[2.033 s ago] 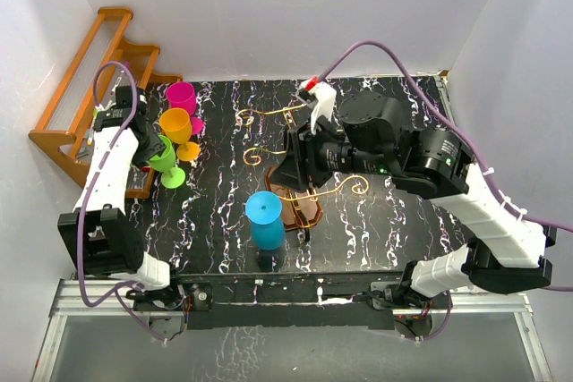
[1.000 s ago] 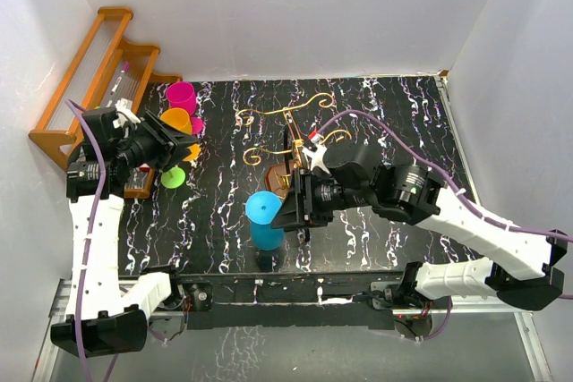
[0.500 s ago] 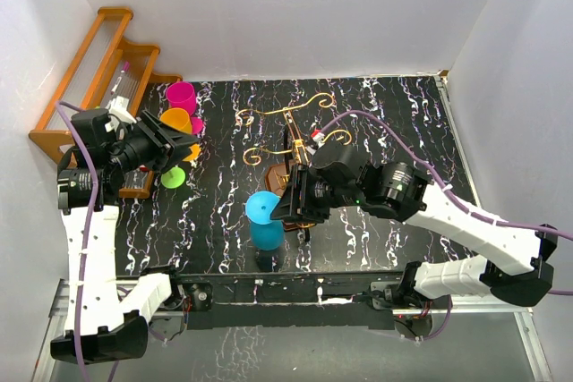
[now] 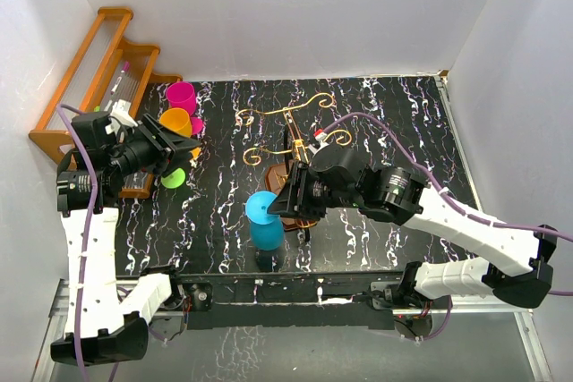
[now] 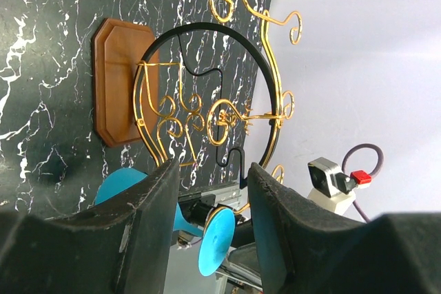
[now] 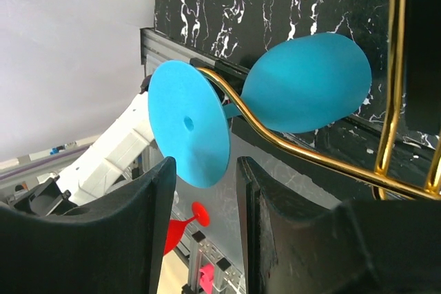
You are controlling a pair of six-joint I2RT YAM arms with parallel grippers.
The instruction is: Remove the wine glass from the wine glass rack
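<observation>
Wine glass [image 6: 303, 80], blue, hangs upside down by its stem on a gold wire arm of the wine glass rack [image 5: 124, 80]. Right gripper [image 6: 205, 177] is spread apart with the glass's foot just ahead of the gap, grasping nothing. Left gripper [image 5: 212, 184] is spread and empty, facing the rack from the left.

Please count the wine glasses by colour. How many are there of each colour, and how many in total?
Blue wine glass: 1
Pink wine glass: 1
Orange wine glass: 1
Green wine glass: 1
Total: 4
</observation>
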